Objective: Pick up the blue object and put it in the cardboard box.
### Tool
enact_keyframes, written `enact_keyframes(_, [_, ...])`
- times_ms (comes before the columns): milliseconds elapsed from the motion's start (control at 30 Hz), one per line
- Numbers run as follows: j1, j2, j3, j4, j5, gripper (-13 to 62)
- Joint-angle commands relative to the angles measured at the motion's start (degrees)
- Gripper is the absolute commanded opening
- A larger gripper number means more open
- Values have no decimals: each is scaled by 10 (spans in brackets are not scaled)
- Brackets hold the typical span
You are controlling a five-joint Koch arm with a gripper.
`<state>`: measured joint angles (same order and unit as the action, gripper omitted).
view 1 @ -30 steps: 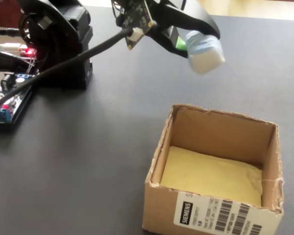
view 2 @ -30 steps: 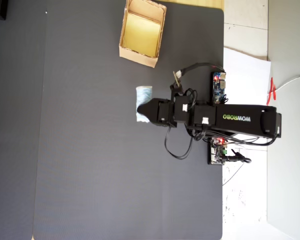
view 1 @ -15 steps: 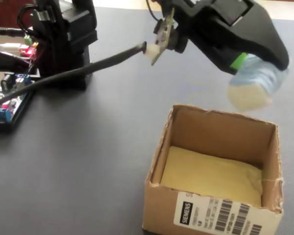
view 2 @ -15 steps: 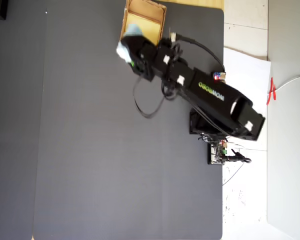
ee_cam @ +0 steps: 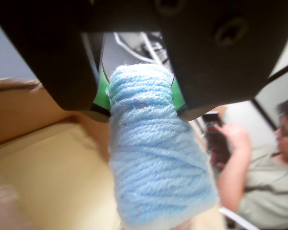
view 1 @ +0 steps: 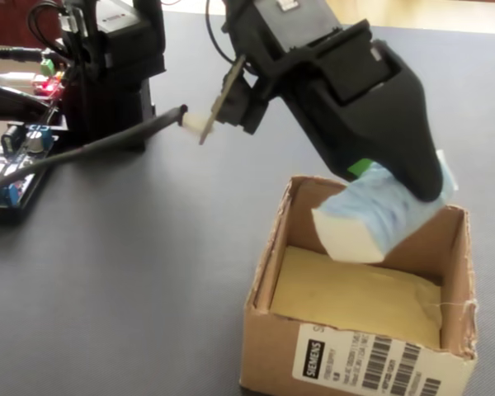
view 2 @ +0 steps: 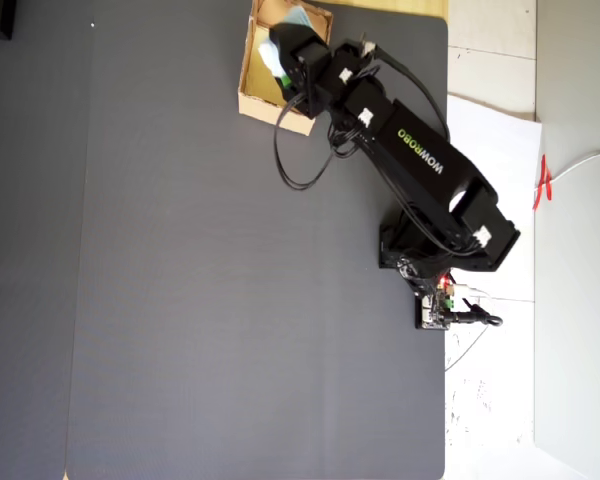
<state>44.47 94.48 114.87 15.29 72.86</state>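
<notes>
My gripper is shut on the blue object, a pale blue wad wound with yarn, squeezed between green pads. In the fixed view the black gripper holds the blue object tilted over the cardboard box. Its white end dips just below the rim, above the yellowish floor. From overhead the gripper and a bit of the blue object hang over the cardboard box at the mat's top edge. In the wrist view the box's tan wall and floor lie below left.
The arm's base stands at the back left with circuit boards and cables beside it. A dark grey mat covers the table. A seated person shows at the right of the wrist view.
The arm has swung from the middle of the mat to the box, carrying the blue object. The object has come down from above the far wall into the box's opening.
</notes>
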Motion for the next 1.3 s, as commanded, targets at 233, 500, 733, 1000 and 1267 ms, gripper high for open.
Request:
enact_keyframes(233, [-3,33,-17,58,25,297])
enact_keyframes(500, [-1,49,-23,61,25,338])
enact_keyframes(733, [-37,98,-4,31,70,340])
enact_keyframes(1000, [-142,186,54,5,99,341])
enact_keyframes(1267, [-287,305,166,-70,161,340])
